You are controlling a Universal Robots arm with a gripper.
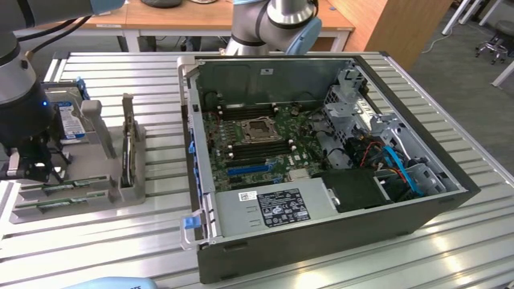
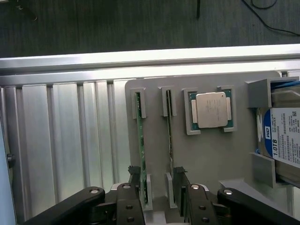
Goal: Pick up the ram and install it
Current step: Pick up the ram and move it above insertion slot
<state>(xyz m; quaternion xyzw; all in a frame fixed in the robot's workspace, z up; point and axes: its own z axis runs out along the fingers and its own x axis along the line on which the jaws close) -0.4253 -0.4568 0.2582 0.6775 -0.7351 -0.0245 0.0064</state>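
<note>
The ribbed aluminium table (image 1: 120, 241) carries two things. An open computer case (image 1: 321, 241) lies on its side across the tabletop's middle and toward the exterior view's right. A grey holder (image 2: 211, 159) sits near the edge at the exterior view's left, just apart from the case. It bears two green ram sticks (image 2: 140, 150) standing on edge in slots, a processor (image 2: 211, 108) and a hard drive (image 2: 283, 140).

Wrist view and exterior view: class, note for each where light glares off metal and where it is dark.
Wrist view: a bright glare band runs along the edge of the table, the processor chip shines pale, and the floor beyond is dark. Exterior view: the table gleams beside the computer case, whose near outer wall is dark.
</note>
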